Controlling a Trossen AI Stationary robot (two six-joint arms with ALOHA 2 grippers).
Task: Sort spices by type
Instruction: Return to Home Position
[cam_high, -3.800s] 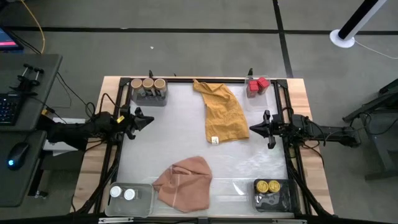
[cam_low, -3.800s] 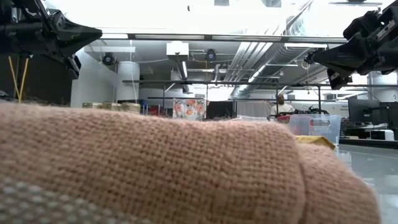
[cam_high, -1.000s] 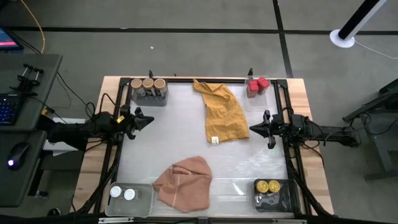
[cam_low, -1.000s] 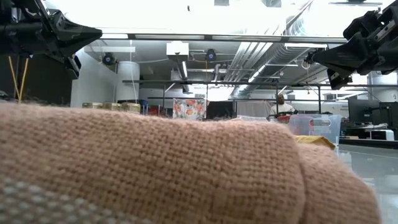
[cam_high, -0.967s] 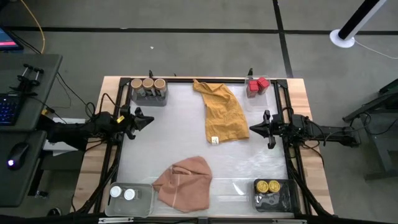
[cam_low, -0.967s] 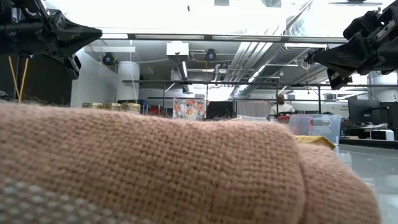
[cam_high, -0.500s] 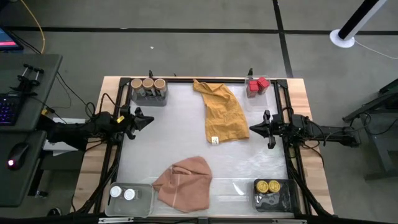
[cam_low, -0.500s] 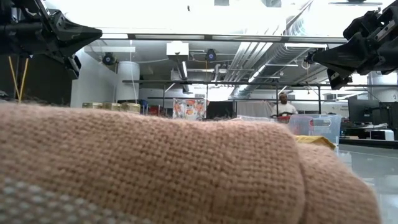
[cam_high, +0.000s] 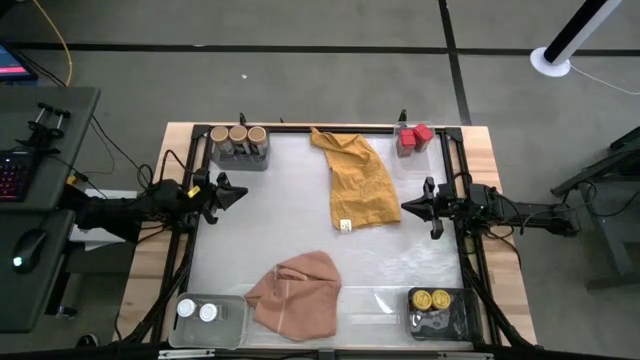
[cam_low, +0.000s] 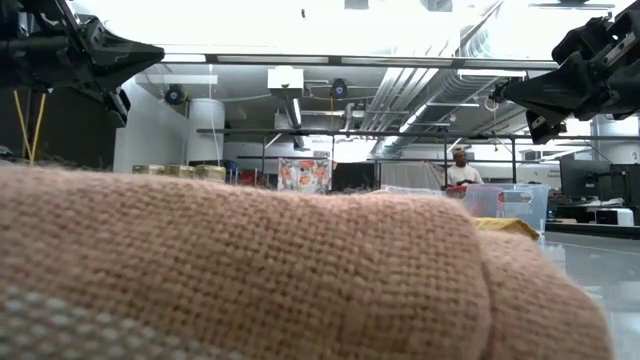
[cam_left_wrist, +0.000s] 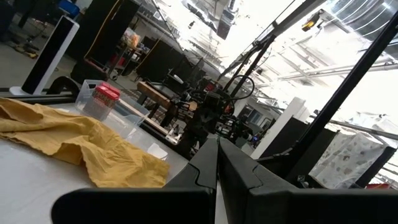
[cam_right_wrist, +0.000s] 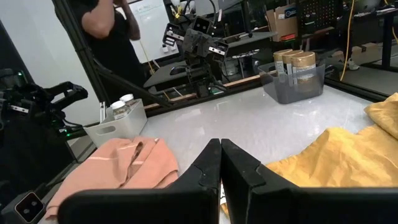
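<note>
Three tan-lidded jars (cam_high: 238, 134) stand in a grey tray at the far left corner. Two red tins (cam_high: 415, 135) sit in a clear tray at the far right. Two white-lidded jars (cam_high: 197, 311) occupy a clear tray at the near left, two yellow-lidded jars (cam_high: 432, 298) a dark tray at the near right. My left gripper (cam_high: 238, 194) hovers shut at the table's left side, my right gripper (cam_high: 405, 208) shut at its right side beside the mustard cloth (cam_high: 356, 180). Both are raised above the table and hold nothing.
A mustard cloth lies flat at the far middle, a pink cloth (cam_high: 296, 294) heaped at the near middle and filling the low view (cam_low: 250, 270). A person (cam_right_wrist: 112, 37) stands beyond the table in the right wrist view. Bare white table shows between the cloths.
</note>
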